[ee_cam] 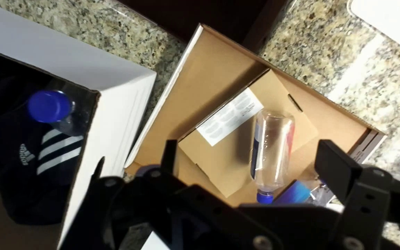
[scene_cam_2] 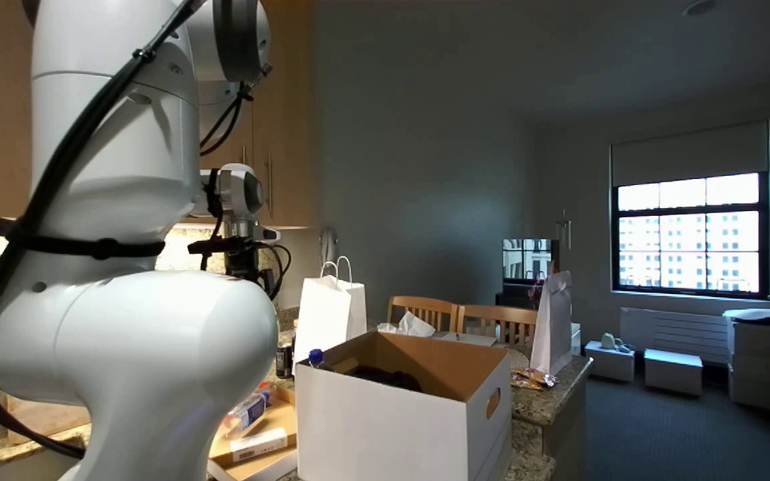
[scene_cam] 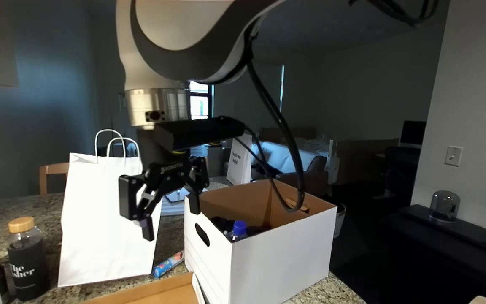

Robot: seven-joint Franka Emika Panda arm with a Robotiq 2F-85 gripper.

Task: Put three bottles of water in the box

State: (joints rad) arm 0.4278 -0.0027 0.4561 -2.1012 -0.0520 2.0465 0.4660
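Observation:
The box (scene_cam: 276, 257) is a white carton, brown inside; it shows in both exterior views (scene_cam_2: 385, 421) and at the left of the wrist view (ee_cam: 116, 114). One bottle of water stands in its corner, its blue cap (ee_cam: 49, 106) near the rim; the cap shows in both exterior views (scene_cam: 239, 228) (scene_cam_2: 316, 357). Another clear bottle (ee_cam: 273, 152) lies on a cardboard piece in a shallow tray, also seen in an exterior view (scene_cam_2: 248, 413). My gripper (ee_cam: 252, 159) is open and empty, above the lying bottle without touching it. In an exterior view the gripper (scene_cam: 170, 217) hangs beside the box.
The shallow cardboard tray (ee_cam: 217, 52) lies beside the box. Dark striped cloth (ee_cam: 23, 156) is inside the box. A white paper bag (scene_cam: 108, 223) and a dark jar with wooden lid (scene_cam: 27, 261) stand behind. A blue tube (scene_cam: 168, 264) lies between bag and box.

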